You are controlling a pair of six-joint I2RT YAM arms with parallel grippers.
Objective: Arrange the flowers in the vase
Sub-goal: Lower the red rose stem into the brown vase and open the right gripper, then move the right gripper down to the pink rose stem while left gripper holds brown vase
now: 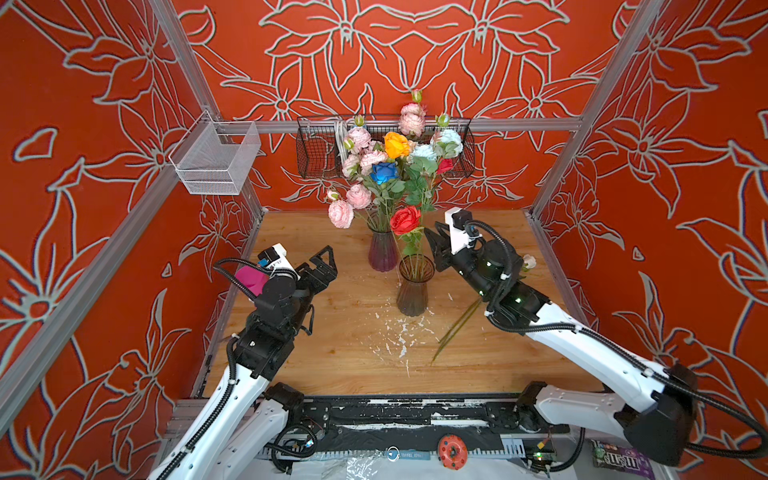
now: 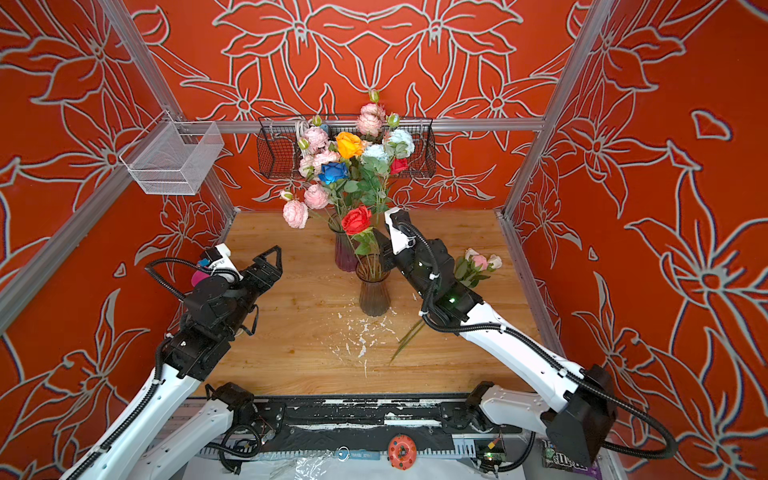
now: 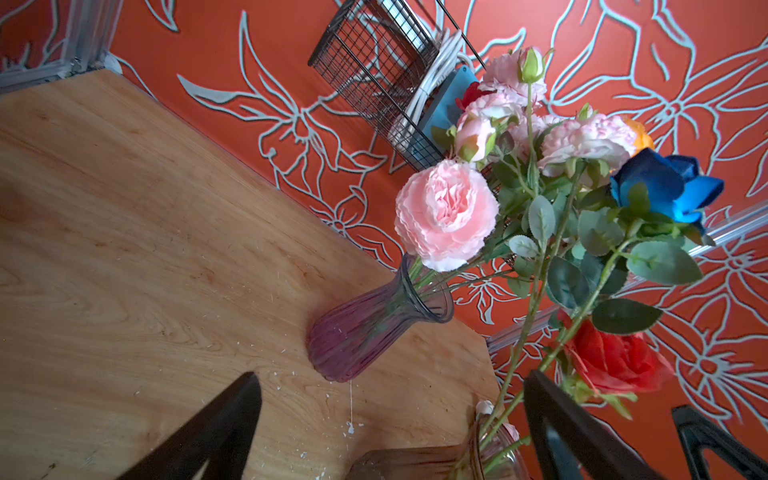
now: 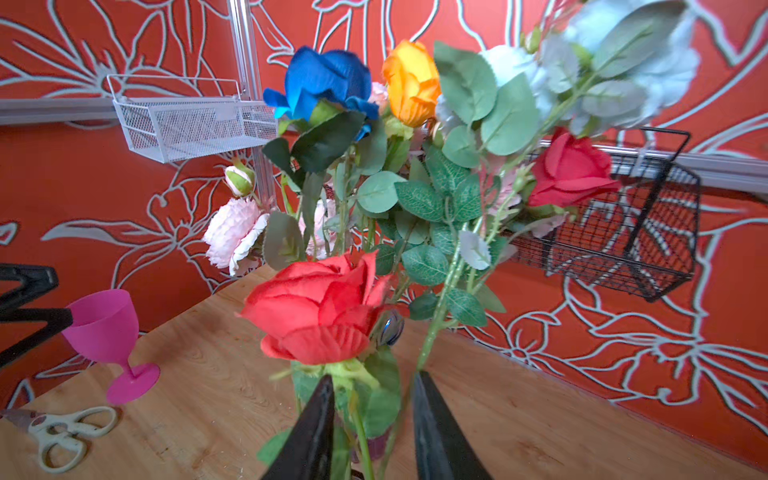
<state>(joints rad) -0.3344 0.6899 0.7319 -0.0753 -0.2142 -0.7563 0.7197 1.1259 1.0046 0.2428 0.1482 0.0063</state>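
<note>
Loose pale pink roses [image 2: 478,264] lie on the wooden table [image 1: 332,353] beneath the right arm, not yet placed. The left gripper [image 1: 329,259] hangs wide open and empty. The right gripper [image 4: 374,376] stands parted just short of the red rose's [image 4: 320,316] stem in the smoky ribbed glass vase [image 1: 413,286]. If it pushes forward, a finger could snag leaves and topple that vase into the full purple glass vase [image 1: 382,249] behind.

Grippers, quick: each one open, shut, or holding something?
Left gripper: open, holding nothing.
Right gripper: open, jaws facing the stem of the red rose, not clamping it.
</note>
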